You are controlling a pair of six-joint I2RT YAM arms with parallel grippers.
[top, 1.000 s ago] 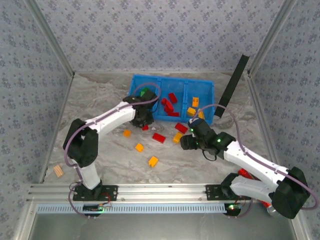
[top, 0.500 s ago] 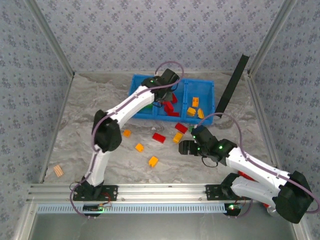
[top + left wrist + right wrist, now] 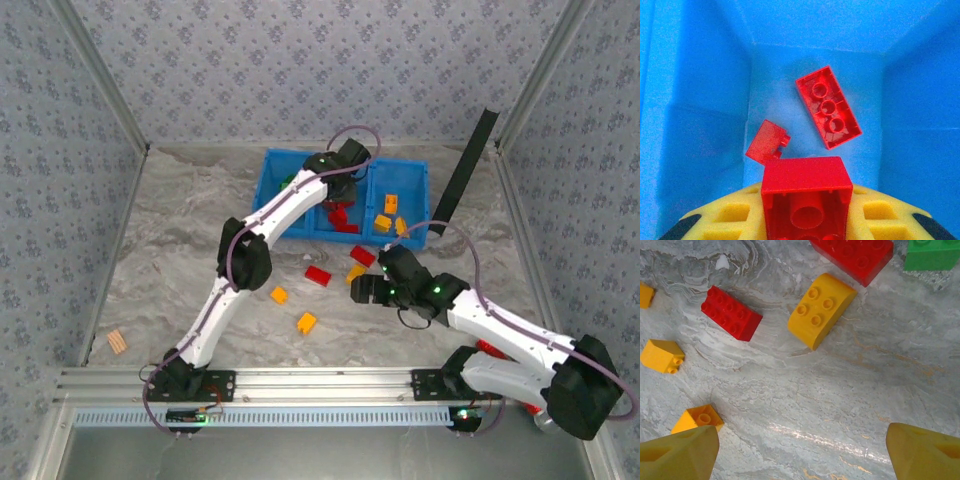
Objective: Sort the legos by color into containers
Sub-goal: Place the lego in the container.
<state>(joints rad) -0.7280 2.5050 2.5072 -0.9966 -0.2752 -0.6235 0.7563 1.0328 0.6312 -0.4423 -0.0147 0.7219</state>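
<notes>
Presently we find the left pincer (image 3: 338, 196) clamped on a red brick (image 3: 806, 197), directly above the tray's middle compartment (image 3: 705, 100) where two red bricks (image 3: 828, 107) lie, while the right pincer (image 3: 362, 290) stands wide over the worktop (image 3: 805, 405), a rounded yellow brick (image 3: 821, 308) lying ahead of it, its long axis diagonal.

L hand (image 3: 338, 200) over tray (image 3: 410, 165), R hand (image 3: 356, 290) by loose legos (image 3: 318, 275)

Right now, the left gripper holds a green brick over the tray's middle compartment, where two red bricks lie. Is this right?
Not quite: the brick in the left gripper is red, not green; the left wrist view shows it. The rest holds.
</notes>
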